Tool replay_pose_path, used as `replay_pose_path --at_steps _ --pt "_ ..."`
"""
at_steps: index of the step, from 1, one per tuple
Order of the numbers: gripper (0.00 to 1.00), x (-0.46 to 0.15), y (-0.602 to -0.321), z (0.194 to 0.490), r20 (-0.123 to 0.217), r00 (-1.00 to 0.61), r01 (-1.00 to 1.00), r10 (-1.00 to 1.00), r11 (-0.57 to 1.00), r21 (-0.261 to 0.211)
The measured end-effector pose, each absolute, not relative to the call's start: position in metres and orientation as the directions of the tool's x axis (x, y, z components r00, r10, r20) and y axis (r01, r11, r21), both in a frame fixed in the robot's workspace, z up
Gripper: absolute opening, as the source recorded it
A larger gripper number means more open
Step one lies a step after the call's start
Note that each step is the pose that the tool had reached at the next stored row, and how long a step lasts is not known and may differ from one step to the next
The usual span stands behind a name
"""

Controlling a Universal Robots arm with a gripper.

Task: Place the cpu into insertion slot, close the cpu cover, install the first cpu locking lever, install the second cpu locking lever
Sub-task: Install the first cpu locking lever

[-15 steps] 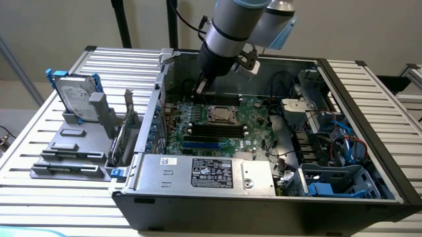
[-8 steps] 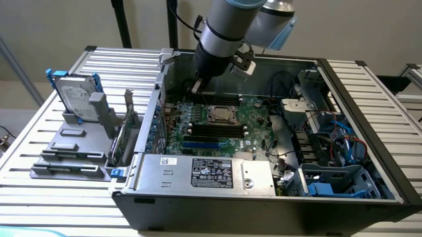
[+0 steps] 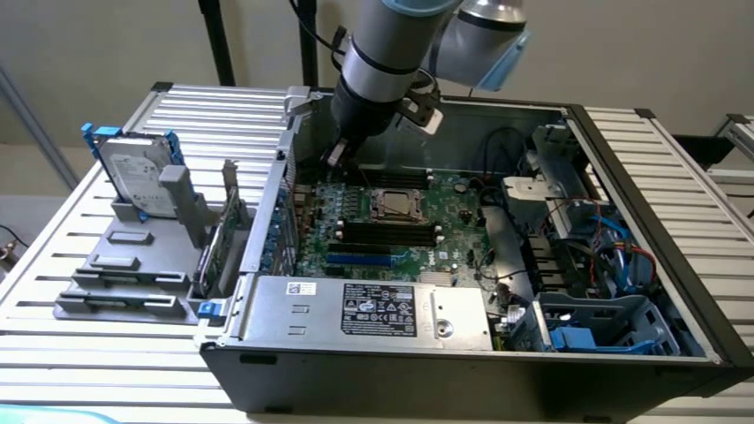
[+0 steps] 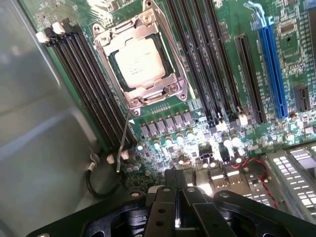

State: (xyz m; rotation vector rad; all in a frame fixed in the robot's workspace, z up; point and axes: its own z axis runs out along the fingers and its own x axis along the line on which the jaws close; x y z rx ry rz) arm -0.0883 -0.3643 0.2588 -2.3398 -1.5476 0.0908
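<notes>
The silvery cpu [image 4: 139, 61] lies flat in the insertion slot [image 4: 118, 81] on the green motherboard. The grey metal cpu cover [image 4: 174, 74] is folded down over it, and the chip shows through its window. One thin metal locking lever [image 4: 123, 143] sticks out loose from the socket's corner, slanting beside the black memory slots. My gripper [image 4: 176, 185] is shut with nothing between its fingers and hovers a short way off the socket, past the row of capacitors. In the exterior view my gripper [image 3: 337, 152] hangs inside the open case, above the socket [image 3: 398, 205] and toward that view's left.
Black memory slots [image 4: 81, 74] flank the socket on both sides, with a blue slot [image 4: 274, 69] further off. The grey case wall [image 4: 39, 148] stands close by. A labelled grey power-supply box [image 3: 371, 309] sits at the case front, and cables and blue drive bays [image 3: 601, 327] lie on the exterior view's right.
</notes>
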Motion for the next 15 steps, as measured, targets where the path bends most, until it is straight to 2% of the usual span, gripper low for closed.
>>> replay_pose_path --at_steps 10,15 --pt "0.11 -0.0952 -0.3643 0.2588 0.183 0.471 0.856 0.863 -0.397 -0.331" --pt "0.11 -0.0953 -0.3643 0.2587 0.194 0.526 0.829 0.828 -0.447 -0.337"
